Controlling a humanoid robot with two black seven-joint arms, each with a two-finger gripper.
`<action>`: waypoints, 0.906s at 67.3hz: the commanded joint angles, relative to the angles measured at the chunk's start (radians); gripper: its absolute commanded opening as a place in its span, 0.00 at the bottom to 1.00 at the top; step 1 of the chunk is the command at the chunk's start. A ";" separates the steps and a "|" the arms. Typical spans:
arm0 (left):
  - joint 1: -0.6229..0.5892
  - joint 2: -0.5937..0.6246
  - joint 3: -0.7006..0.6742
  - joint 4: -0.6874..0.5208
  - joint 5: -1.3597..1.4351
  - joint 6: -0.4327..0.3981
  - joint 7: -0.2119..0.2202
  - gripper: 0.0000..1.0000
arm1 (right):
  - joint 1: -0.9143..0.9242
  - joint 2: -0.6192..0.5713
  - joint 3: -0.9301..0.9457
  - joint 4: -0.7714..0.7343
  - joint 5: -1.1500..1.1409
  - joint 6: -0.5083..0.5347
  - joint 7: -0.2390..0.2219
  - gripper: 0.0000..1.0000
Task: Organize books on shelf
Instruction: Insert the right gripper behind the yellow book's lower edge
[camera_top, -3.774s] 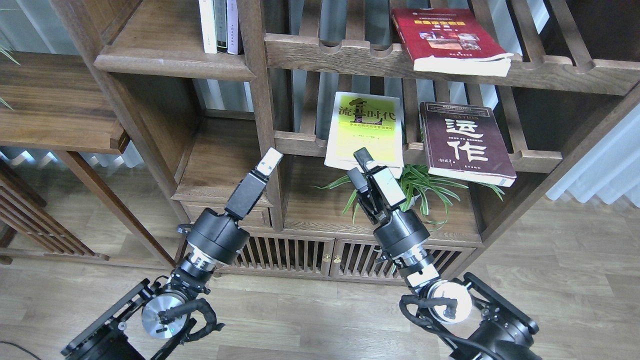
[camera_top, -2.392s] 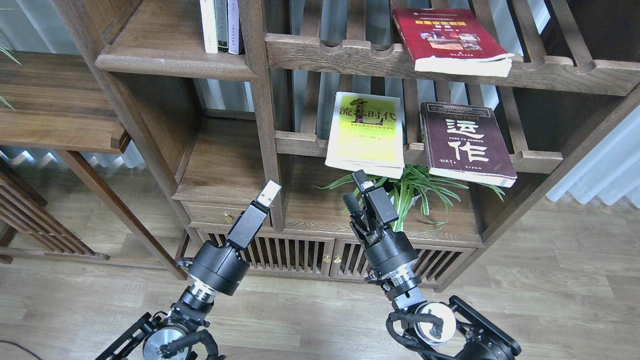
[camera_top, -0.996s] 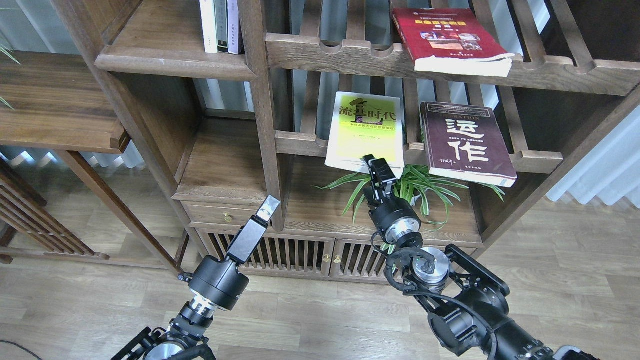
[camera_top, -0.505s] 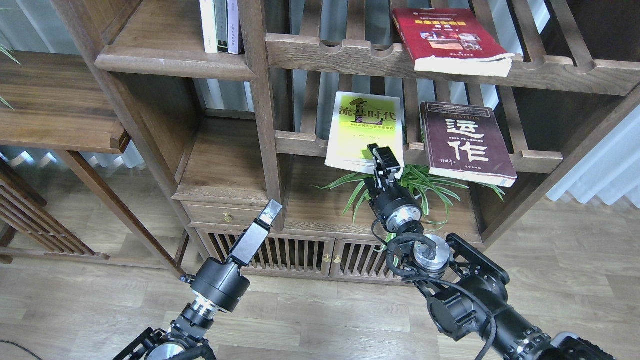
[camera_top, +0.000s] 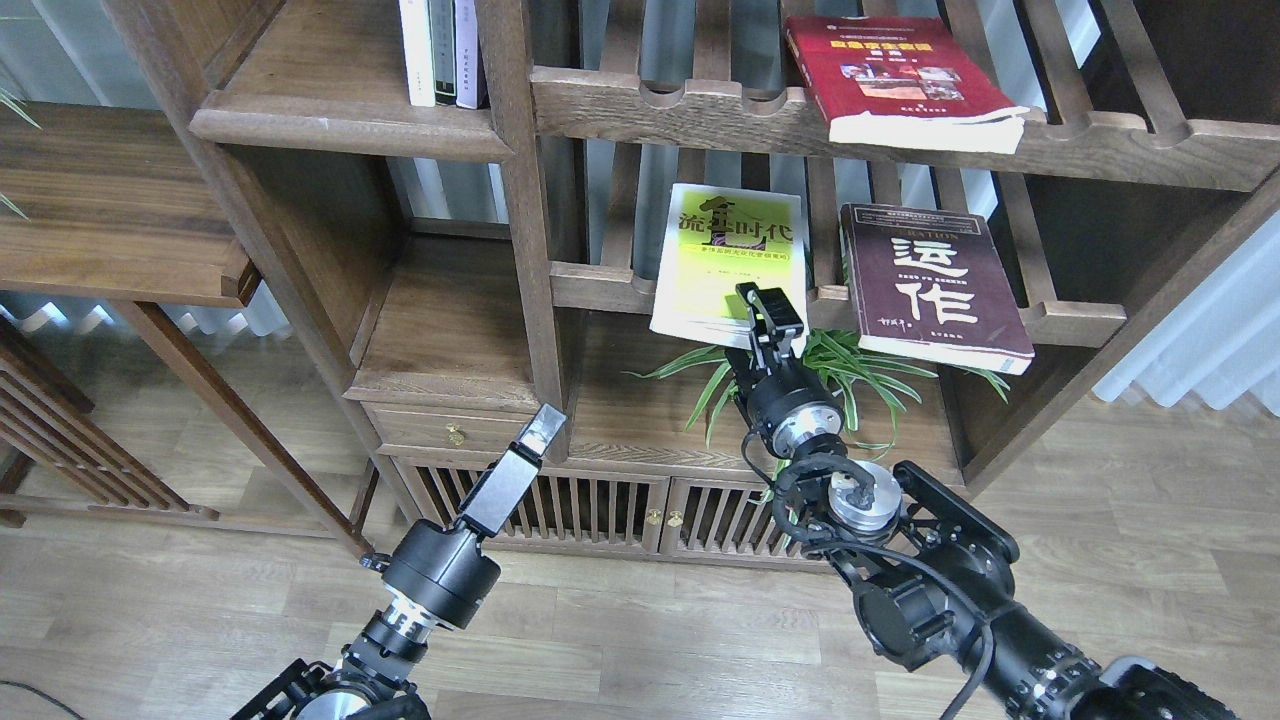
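Three books lie flat on slatted racks. The yellow-green and white book (camera_top: 733, 255) and the dark maroon book (camera_top: 925, 285) are on the middle rack, and the red book (camera_top: 890, 70) is on the upper one. My right gripper (camera_top: 768, 318) is at the yellow-green book's front edge. One finger lies over the cover and the other is hidden underneath. My left gripper (camera_top: 545, 422) hangs shut and empty in front of the post, below the shelf's bare plank board (camera_top: 450, 320).
Thin upright books (camera_top: 440, 50) stand on the upper plank board (camera_top: 330, 95) at top left. A green potted plant (camera_top: 850, 375) sits under the middle rack, just behind my right wrist. A cabinet with slatted doors (camera_top: 600, 510) is below. The floor is wooden.
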 joint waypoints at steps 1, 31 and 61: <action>0.000 0.000 0.000 0.001 0.000 0.000 0.000 1.00 | 0.001 0.000 0.001 -0.002 0.024 0.000 0.000 0.77; 0.000 0.000 -0.002 0.009 0.000 0.000 0.000 1.00 | 0.001 0.000 0.014 -0.011 0.031 0.009 -0.037 0.26; 0.014 0.000 -0.009 0.038 0.000 0.000 0.000 1.00 | -0.005 0.000 0.037 -0.016 0.051 0.060 -0.037 0.06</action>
